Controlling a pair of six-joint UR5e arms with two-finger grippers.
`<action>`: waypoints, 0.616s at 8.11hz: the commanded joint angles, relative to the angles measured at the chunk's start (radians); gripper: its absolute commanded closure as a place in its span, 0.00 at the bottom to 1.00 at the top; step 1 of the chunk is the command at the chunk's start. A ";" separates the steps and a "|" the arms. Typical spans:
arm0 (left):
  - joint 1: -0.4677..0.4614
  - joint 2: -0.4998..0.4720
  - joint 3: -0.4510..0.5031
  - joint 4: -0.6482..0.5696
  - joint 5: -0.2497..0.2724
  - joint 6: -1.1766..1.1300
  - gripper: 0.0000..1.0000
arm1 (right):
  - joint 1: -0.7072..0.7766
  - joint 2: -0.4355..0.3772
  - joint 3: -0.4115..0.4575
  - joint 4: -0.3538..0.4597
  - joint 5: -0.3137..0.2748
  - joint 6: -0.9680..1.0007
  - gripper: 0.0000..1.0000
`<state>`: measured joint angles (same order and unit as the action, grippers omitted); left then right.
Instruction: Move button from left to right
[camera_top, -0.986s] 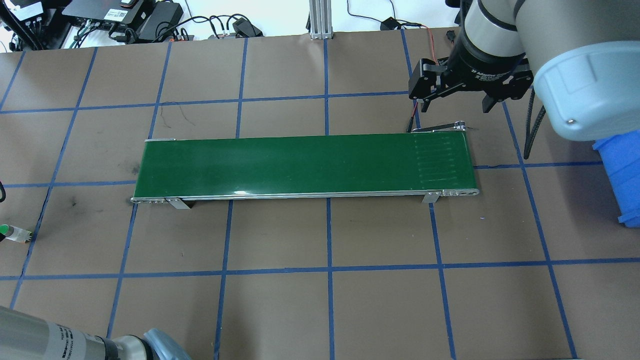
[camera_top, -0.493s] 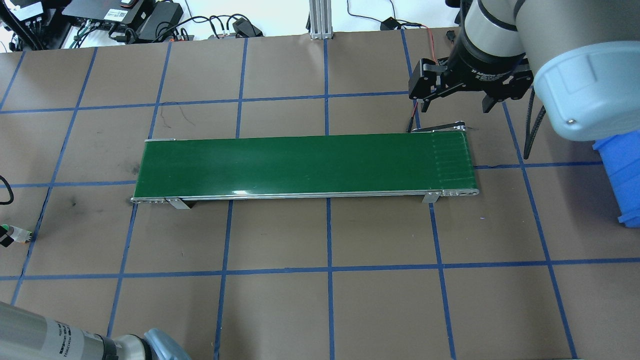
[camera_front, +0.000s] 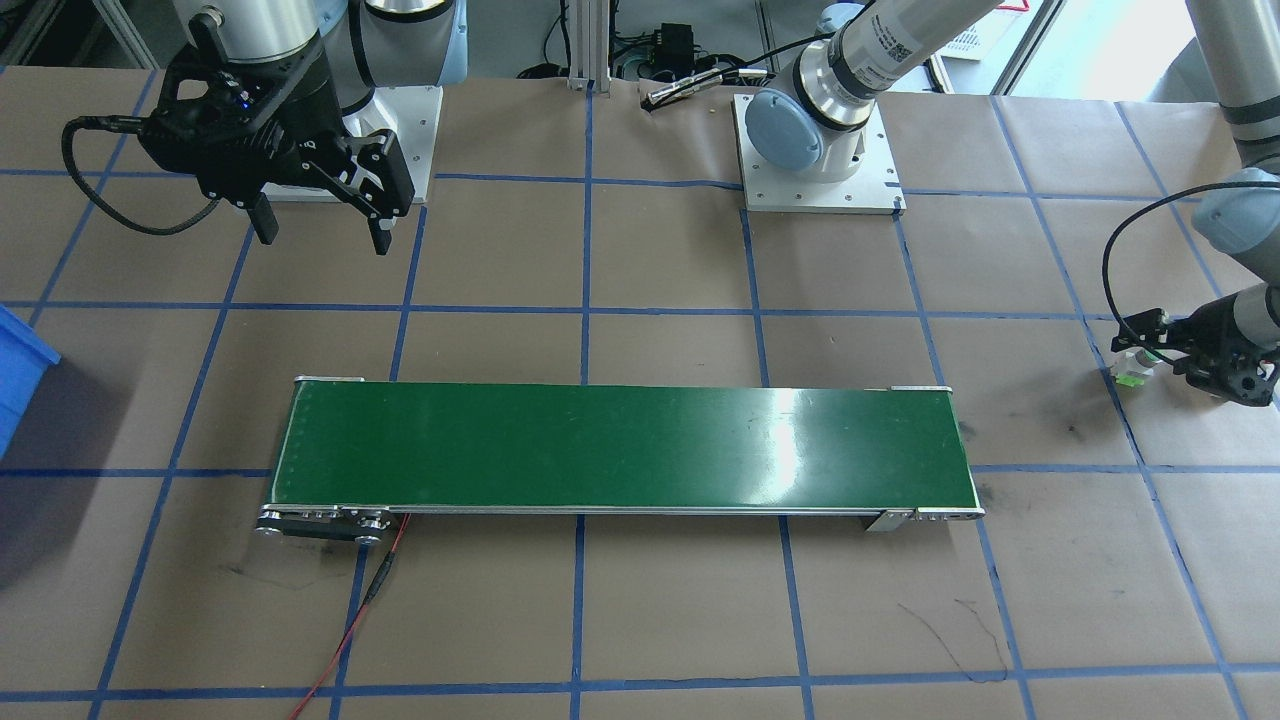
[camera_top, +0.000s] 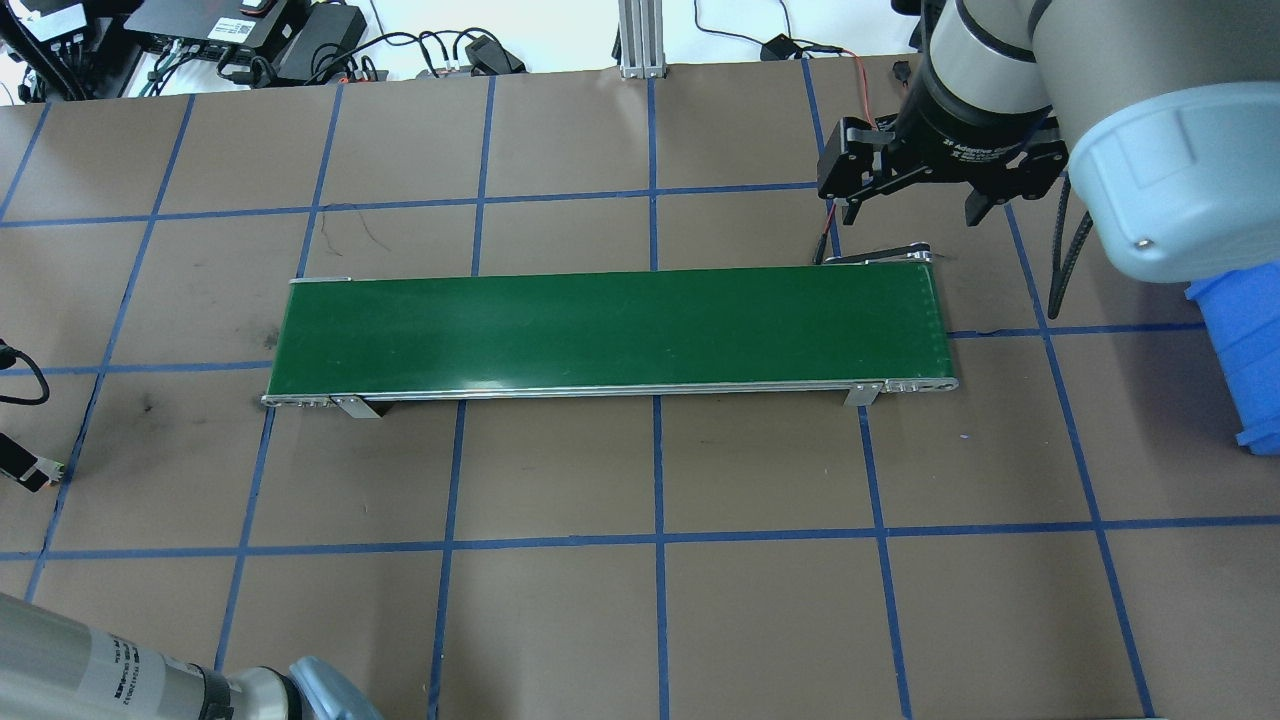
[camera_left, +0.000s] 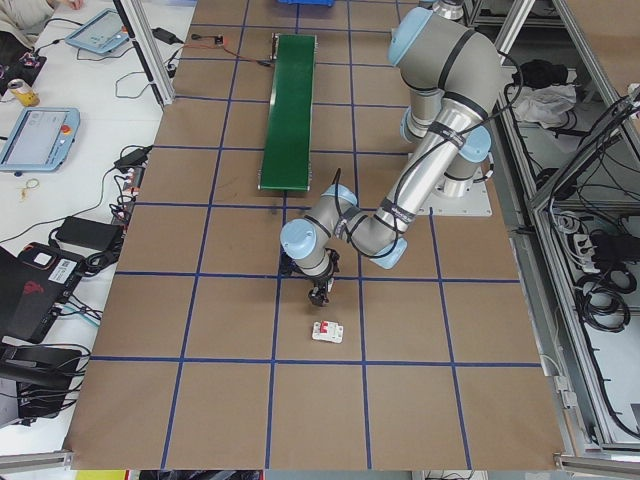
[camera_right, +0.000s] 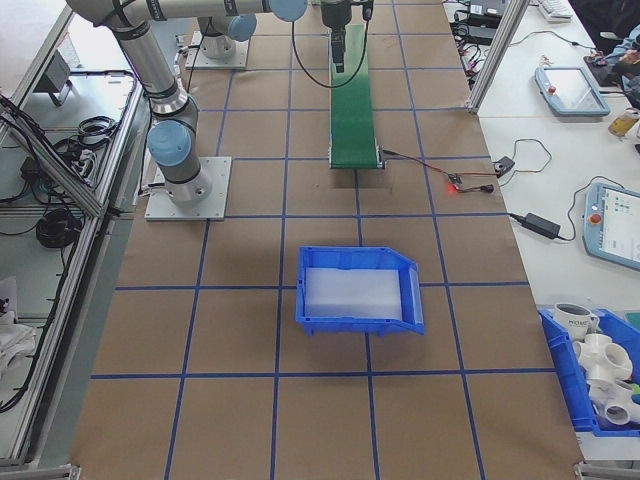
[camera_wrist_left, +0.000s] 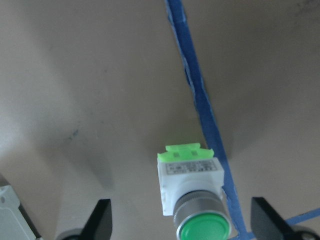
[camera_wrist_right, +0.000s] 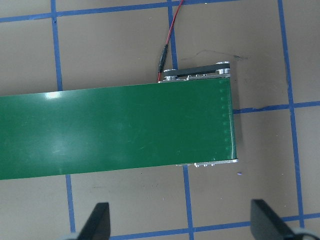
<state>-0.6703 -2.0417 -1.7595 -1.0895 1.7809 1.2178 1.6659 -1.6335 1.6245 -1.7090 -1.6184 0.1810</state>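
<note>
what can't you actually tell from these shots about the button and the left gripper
- Contact: in the left wrist view the fingers flank the button with gaps; their tips are cut off by the bottom edge.
- Overhead view: the button is just inside the left edge, partly behind the left gripper.
- Front-facing view: button too small for detail.

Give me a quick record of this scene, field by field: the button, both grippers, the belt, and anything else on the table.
button: lying on the brown paper, between the left gripper's open fingers, not gripped
left gripper: open, low over the table
right gripper: open, empty, raised near the conveyor's end
conveyor belt: green, nothing on it
circuit breaker: white, on the table near the left gripper
blue bin: beyond the conveyor's right end
</note>
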 joint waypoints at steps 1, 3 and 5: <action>0.000 -0.011 -0.003 0.002 0.000 -0.003 0.20 | 0.000 -0.002 0.000 0.002 0.000 -0.002 0.00; 0.000 -0.015 -0.005 0.002 -0.002 -0.004 0.66 | 0.000 -0.002 0.002 0.002 0.000 0.000 0.00; -0.009 0.001 -0.003 0.002 0.000 -0.006 1.00 | 0.000 -0.002 0.002 0.002 0.000 0.000 0.00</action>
<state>-0.6718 -2.0551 -1.7636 -1.0871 1.7799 1.2134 1.6659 -1.6351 1.6256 -1.7079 -1.6183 0.1807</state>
